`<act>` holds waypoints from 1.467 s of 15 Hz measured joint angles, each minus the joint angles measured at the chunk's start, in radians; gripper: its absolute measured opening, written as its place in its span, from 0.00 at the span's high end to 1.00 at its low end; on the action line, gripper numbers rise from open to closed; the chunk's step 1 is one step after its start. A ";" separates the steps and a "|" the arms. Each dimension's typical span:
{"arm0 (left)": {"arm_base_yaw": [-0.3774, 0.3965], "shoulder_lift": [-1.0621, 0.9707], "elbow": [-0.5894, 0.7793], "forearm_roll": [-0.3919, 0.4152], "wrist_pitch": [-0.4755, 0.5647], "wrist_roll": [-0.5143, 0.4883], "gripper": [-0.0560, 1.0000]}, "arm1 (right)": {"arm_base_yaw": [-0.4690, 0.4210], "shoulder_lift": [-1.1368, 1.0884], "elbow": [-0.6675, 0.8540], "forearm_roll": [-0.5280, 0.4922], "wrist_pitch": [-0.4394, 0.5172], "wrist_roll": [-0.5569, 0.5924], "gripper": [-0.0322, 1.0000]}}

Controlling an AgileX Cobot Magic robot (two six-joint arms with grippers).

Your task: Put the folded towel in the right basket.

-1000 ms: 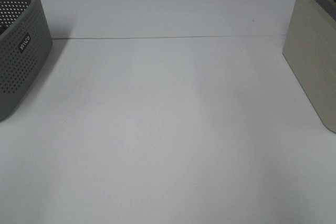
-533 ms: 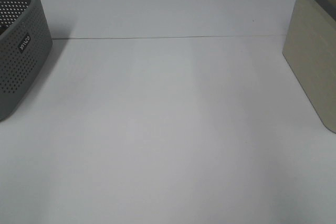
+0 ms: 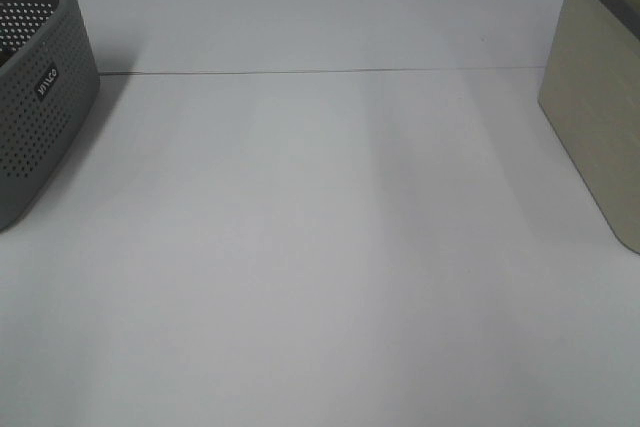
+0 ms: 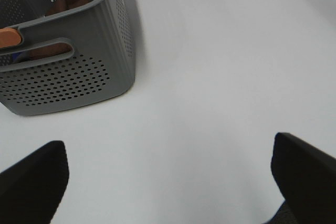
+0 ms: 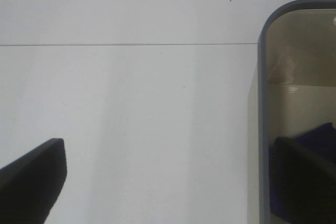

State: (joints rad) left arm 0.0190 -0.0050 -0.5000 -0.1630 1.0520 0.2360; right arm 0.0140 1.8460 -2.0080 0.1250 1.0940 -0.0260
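Observation:
The right basket (image 3: 600,97), beige with a grey rim, stands at the table's right edge and also shows in the right wrist view (image 5: 262,129). A dark blue thing (image 5: 315,140) lies inside it, partly hidden by a finger; I cannot tell if it is the folded towel. No towel shows on the table. My right gripper (image 5: 168,182) is open and empty, hovering beside the basket's left wall. My left gripper (image 4: 168,177) is open and empty over bare table near the grey basket. Neither gripper shows in the exterior high view.
A grey perforated basket (image 3: 35,97) stands at the table's left edge. In the left wrist view (image 4: 68,77) it holds brown and orange things. A thin seam line (image 3: 320,71) crosses the white table (image 3: 320,247).

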 joint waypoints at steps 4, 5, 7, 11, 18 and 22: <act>0.000 0.000 0.000 0.000 0.000 0.000 0.01 | 0.072 -0.060 0.000 -0.086 0.087 0.042 0.05; 0.000 0.000 0.000 0.000 0.000 0.000 0.01 | 0.072 -0.104 0.004 -0.095 0.115 0.042 0.05; 0.000 0.000 0.000 0.000 0.000 0.000 0.01 | 0.072 -0.194 0.051 -0.096 0.116 0.042 0.05; 0.000 0.000 0.000 0.000 0.000 0.000 0.01 | 0.072 -0.534 0.430 -0.065 0.053 0.042 0.05; 0.000 0.000 0.000 0.000 0.000 0.000 0.01 | 0.072 -1.277 1.068 -0.066 -0.073 -0.007 0.05; 0.000 0.000 0.000 0.000 0.000 0.000 0.01 | 0.072 -1.616 1.345 -0.066 -0.074 -0.007 0.05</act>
State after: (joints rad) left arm 0.0190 -0.0050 -0.5000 -0.1630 1.0520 0.2360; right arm 0.0860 0.2300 -0.6630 0.0590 1.0200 -0.0330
